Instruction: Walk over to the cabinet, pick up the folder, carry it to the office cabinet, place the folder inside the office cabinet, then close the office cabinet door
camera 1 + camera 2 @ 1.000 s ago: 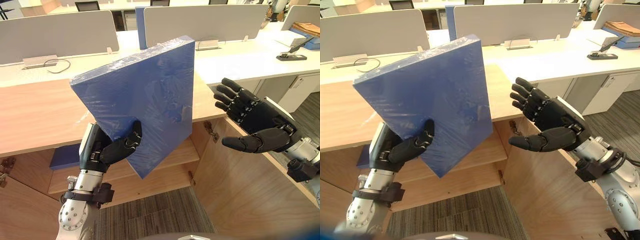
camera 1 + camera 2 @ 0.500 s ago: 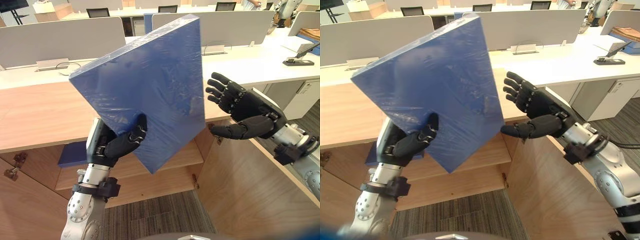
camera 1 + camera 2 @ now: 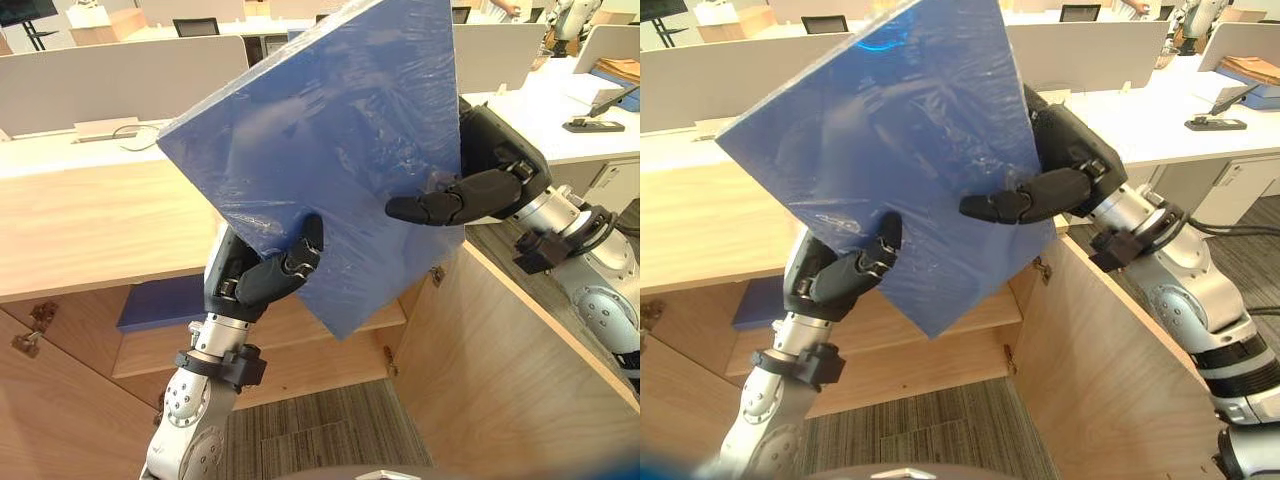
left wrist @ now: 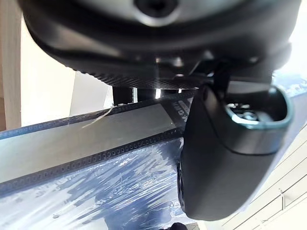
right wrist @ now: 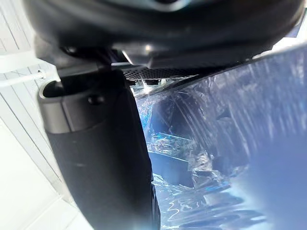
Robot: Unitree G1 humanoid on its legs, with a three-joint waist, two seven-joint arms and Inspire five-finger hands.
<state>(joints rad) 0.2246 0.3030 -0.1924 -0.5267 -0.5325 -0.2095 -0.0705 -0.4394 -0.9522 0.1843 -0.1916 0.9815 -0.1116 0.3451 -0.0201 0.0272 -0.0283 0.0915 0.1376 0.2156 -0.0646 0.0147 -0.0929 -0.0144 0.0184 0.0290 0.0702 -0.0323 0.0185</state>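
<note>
1. The left robot hand (image 3: 262, 282) clamps the folder (image 3: 330, 150) at its lower edge, thumb across the front face. The right robot hand (image 3: 470, 195) is open around the right edge, thumb in front and fingers hidden behind.
2. The folder is tilted in the air above the open cabinet. It looks stiff and bulky, and its film wrap is probably slippery, so gripping opposite edges suits it.
3. The cabinet shelf (image 3: 330, 335) carries a flat blue item (image 3: 165, 303) at its left end.

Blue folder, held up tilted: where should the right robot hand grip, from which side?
The right edge, about mid-height, coming from the robot's right: thumb on the front face, fingers behind. The folder is a flat wrapped slab tilted corner-down, and the left robot hand pinches only its lower-left edge, so an opposite pinch should steady it. The right robot hand sits there now.
</note>
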